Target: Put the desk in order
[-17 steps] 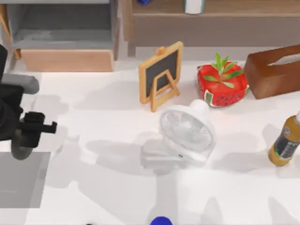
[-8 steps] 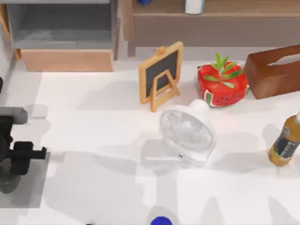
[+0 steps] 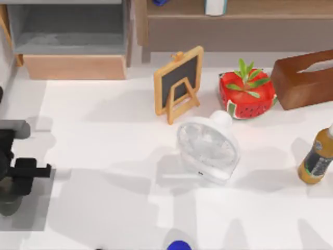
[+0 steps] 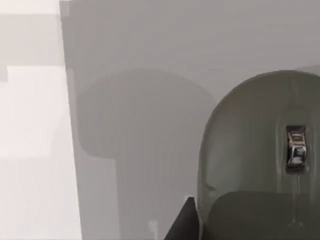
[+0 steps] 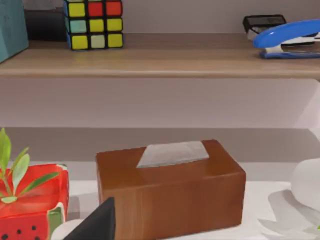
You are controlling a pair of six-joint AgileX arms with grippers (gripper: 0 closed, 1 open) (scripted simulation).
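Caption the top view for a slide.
Left gripper holds a grey mouse over the mouse pad.

A grey mouse (image 4: 260, 165) sits close to the camera on a grey pad (image 4: 150, 100). A shiny wheel (image 4: 295, 146) is on its top. The white desk (image 4: 30, 150) lies beside the pad.

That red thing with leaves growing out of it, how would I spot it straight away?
Start at the white desk and look toward the shelf unit at its back. The pot stands between the little chalkboard easel and the brown tissue box, painted like watermelon, with a green plant.
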